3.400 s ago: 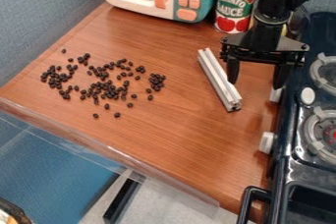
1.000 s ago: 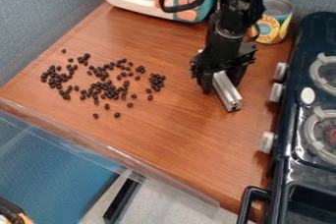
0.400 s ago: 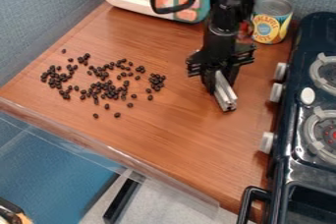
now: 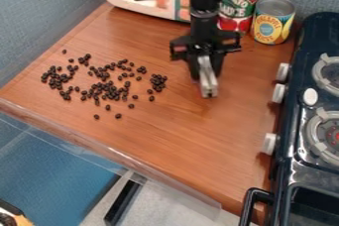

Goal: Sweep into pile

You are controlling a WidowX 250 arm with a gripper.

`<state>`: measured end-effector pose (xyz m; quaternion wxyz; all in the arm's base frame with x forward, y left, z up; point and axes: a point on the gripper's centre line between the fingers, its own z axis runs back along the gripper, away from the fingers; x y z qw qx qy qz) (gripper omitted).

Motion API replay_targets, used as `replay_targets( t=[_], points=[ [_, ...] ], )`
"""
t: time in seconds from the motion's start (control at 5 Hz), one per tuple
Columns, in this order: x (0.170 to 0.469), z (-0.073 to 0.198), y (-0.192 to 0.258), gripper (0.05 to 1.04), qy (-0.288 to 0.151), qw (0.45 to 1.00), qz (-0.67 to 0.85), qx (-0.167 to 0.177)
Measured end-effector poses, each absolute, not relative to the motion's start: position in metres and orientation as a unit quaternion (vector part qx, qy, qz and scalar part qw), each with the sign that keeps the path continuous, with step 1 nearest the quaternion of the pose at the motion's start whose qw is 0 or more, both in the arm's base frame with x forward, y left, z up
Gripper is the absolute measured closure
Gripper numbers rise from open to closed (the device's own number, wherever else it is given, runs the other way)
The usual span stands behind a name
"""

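The black gripper [image 4: 205,70] hangs over the upper middle of the wooden counter, right of the beans, shut on the silver metal bar [image 4: 208,81]. The bar's near end points toward the front of the counter and its far end is hidden by the gripper. Dark beans [image 4: 109,90] lie scattered across the left half of the counter, in loose clusters with a few strays around them; the bar is apart from them.
A toy microwave [image 4: 142,6] stands at the back. Behind and right of the arm are a red tomato can [image 4: 237,9] and a yellow pineapple can [image 4: 272,24]. A toy stove [image 4: 311,121] lines the right side; the counter's front edge [image 4: 112,148] runs diagonally.
The gripper first came left to the bar and closed on it. Since then it has moved further left with the bar, which now points more straight toward the front. The beans have not moved.
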<state>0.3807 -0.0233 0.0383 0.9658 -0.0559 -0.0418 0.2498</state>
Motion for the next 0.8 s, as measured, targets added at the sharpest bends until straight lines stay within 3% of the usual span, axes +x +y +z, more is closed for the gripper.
replay_targets(
  t=[0.2,0.6,0.8],
  points=[
    [0.367,0.048,0.0,0.7,-0.032,0.984,0.162,-0.065],
    [0.33,0.052,0.057,0.7,-0.02,0.999,-0.014,-0.028],
    [0.316,0.057,0.104,0.7,-0.042,0.998,-0.04,-0.009]
  ],
)
